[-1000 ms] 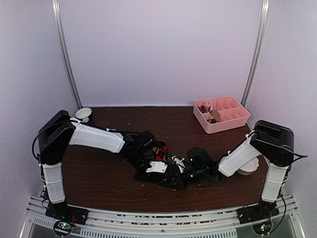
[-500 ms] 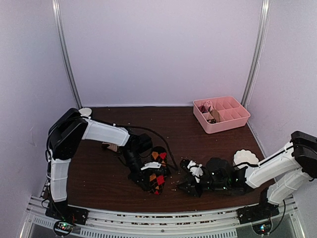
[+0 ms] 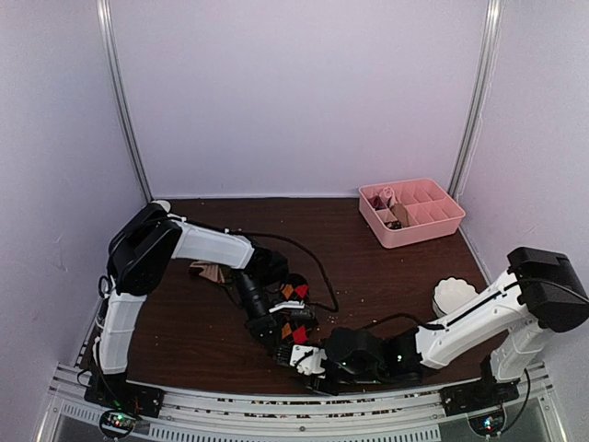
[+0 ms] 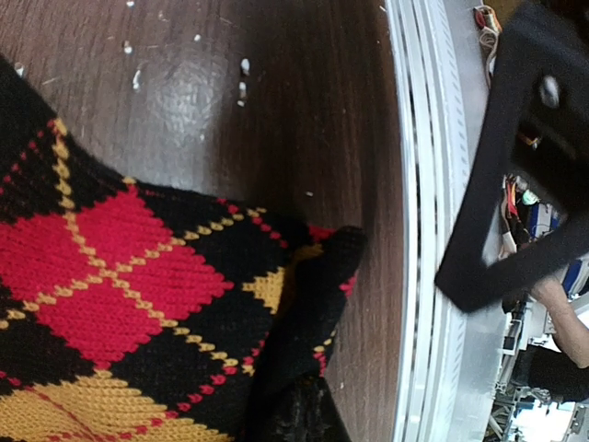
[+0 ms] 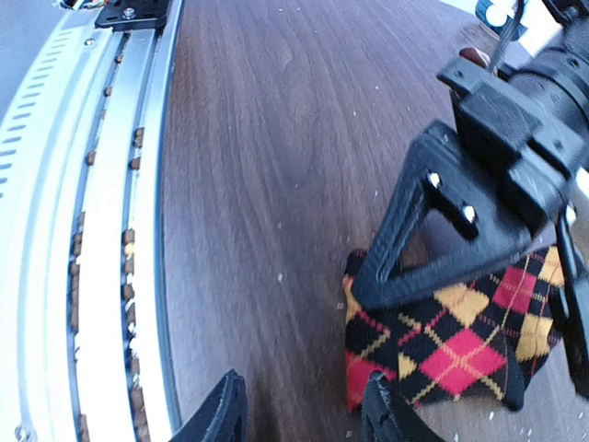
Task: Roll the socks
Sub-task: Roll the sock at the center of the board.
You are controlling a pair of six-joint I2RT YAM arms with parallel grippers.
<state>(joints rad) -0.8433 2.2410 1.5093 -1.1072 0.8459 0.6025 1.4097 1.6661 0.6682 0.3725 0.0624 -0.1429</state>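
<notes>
Knitted black with red and orange diamonds and dotted yellow lines, the argyle sock; grained dark brown, the table; coloured pink, the tray; tinted pale lilac, the walls.

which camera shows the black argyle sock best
The right wrist view: the black knit sock with red and orange argyle diamonds lies folded, most of its outline clear, with the left gripper on it. The left wrist view gives only a close patch of it; the top external view shows small bits, mostly hidden.

Neither sock nor left fingers block the right fingers.
</notes>
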